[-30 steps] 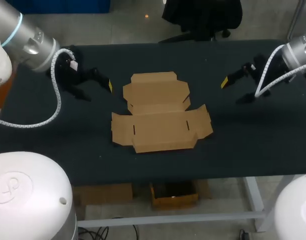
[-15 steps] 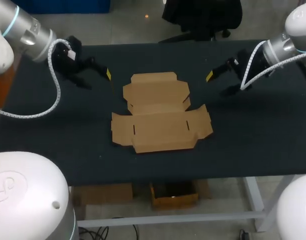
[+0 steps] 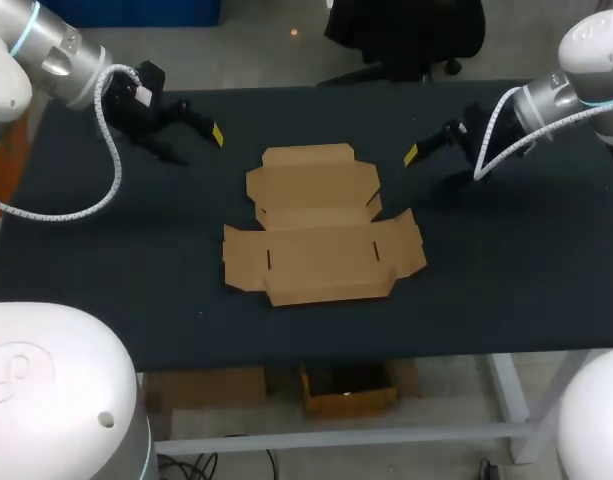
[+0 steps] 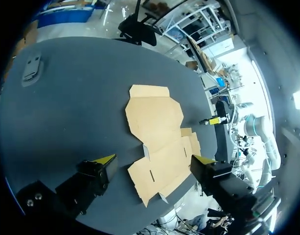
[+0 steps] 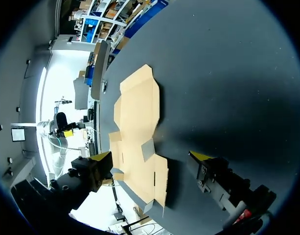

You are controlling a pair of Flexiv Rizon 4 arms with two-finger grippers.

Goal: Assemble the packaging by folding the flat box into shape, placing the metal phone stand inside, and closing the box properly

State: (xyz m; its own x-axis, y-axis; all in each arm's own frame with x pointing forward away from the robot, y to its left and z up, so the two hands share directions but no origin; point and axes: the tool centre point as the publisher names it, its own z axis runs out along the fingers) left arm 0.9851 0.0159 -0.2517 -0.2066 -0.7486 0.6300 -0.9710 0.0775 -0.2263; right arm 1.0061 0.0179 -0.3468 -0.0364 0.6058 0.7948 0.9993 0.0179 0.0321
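The flat brown cardboard box [image 3: 321,225] lies unfolded on the middle of the black table [image 3: 526,270], flaps spread out. My left gripper [image 3: 194,145] hovers open beyond the box's far left corner, nothing between its fingers. My right gripper [image 3: 429,170] hovers open off the box's far right side, also holding nothing. In the left wrist view the box [image 4: 157,132] lies ahead of my open left gripper [image 4: 153,160], with my right arm [image 4: 220,122] beyond it. In the right wrist view the box [image 5: 137,127] lies ahead of my open right gripper [image 5: 150,156].
A small grey object [image 4: 31,66] lies on the table near its far edge, well off to the side of the left gripper; I cannot tell what it is. Bare black tabletop surrounds the box.
The left gripper has moved toward the table's far edge. The right gripper has swung left, closer to the box's far right corner. The box has not moved.
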